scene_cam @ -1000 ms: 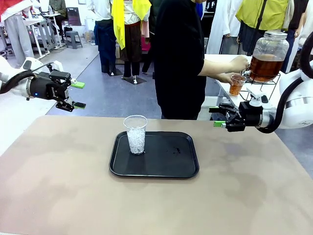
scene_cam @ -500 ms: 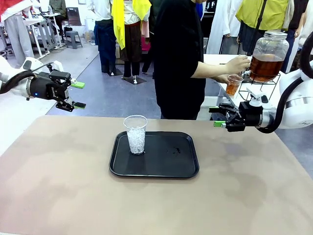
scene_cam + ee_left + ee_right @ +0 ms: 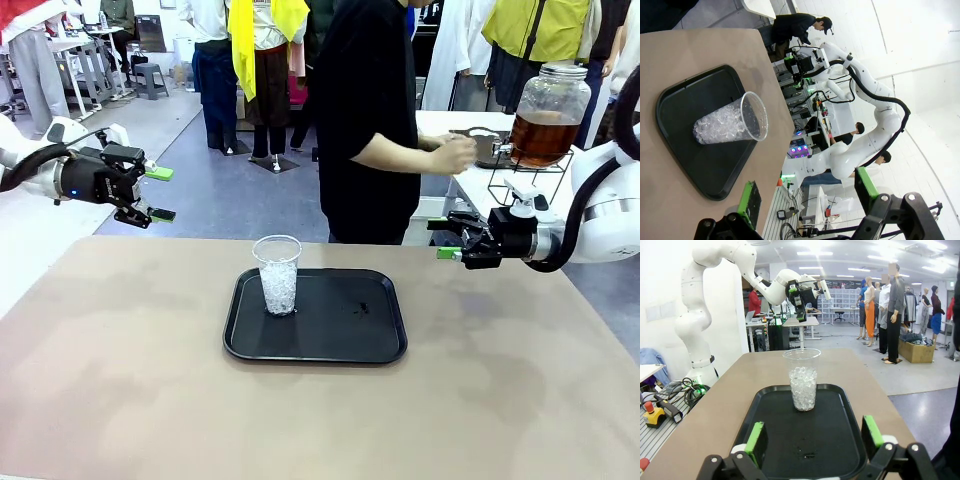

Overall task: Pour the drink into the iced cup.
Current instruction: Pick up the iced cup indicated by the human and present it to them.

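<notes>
The cup [image 3: 278,274] stands upright at the tray's [image 3: 335,330] left end. The drink [image 3: 543,138] is beyond the counter's [image 3: 120,380] far right corner, nearest our right jaws. Left jaws and right jaws are both released.

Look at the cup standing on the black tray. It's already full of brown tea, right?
Not quite. The cup does stand upright on the black tray, but it holds only ice, no brown tea. The right wrist view shows this clearly. In the front view, the brown drink is in the glass jar on the far table.
</notes>
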